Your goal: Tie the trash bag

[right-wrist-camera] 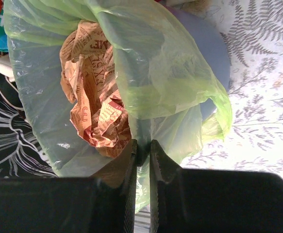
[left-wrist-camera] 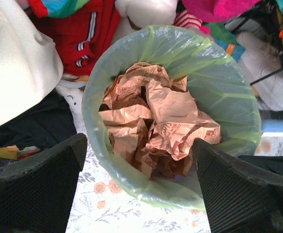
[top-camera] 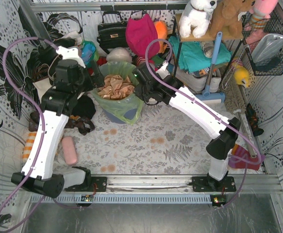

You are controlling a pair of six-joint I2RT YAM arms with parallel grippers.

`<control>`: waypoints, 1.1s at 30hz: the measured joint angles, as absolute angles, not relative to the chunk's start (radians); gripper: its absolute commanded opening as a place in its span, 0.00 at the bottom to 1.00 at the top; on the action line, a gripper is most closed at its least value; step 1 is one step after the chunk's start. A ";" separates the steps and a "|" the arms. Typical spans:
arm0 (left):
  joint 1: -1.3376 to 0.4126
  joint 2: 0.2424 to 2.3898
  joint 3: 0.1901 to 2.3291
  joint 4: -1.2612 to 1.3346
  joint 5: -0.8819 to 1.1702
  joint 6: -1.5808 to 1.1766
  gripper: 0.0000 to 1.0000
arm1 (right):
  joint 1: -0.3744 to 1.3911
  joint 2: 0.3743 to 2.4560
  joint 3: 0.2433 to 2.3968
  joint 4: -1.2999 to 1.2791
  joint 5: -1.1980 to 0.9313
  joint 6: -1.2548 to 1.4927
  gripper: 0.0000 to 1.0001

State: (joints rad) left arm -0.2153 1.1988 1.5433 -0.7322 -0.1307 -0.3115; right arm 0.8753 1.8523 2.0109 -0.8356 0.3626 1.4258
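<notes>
Upright in a bin (right-wrist-camera: 204,48) on the tabletop (top-camera: 180,141), mouth up, the bag (top-camera: 127,110) has its right rim pinched by the closed right hand (right-wrist-camera: 142,145); the left hand (left-wrist-camera: 140,141) gapes open alongside.

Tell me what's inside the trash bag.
Crumpled brown printed paper lies piled in the open trash bag. Anything beneath the paper, and the bag's bottom, is covered and cannot be seen.
</notes>
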 measured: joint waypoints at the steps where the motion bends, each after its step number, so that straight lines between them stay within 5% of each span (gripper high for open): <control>1: -0.215 1.220 1.563 -0.748 -0.118 -0.301 0.99 | 0.873 1.846 2.011 -0.843 0.358 1.411 0.00; 12: -0.215 1.377 1.630 -0.851 -0.033 -0.179 0.93 | 0.818 1.699 1.849 -0.860 0.259 1.221 0.00; 23: -0.208 1.475 1.722 -0.902 0.092 -0.113 0.53 | 0.703 1.519 1.666 -0.818 0.111 1.029 0.00; 33: -0.213 1.464 1.663 -0.950 0.236 -0.103 0.36 | 0.663 1.515 1.680 -0.872 0.074 0.926 0.00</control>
